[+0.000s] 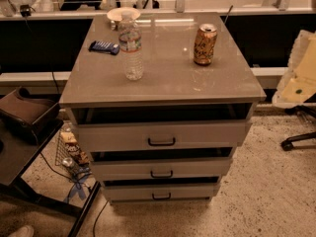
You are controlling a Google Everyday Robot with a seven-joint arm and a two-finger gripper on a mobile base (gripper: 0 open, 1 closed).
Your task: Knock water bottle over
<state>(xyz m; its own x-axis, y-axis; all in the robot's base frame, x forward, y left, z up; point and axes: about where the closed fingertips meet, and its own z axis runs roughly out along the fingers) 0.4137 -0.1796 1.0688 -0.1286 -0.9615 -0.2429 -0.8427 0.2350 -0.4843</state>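
The water bottle [131, 47] stands upright on the left half of the grey cabinet top [168, 78]. It is clear ribbed plastic with a pale cap and a label band near its upper part. An orange-gold drink can [205, 44] stands upright to its right, well apart from it. My right gripper is in view at the right edge, open.
A dark blue flat packet [104, 47] lies left of the bottle. A pale bowl [123, 14] sits at the back edge behind it. The cabinet has three drawers [161, 137], all slightly open. A dark side table [22, 132] stands at left, a chair base [296, 139] at right.
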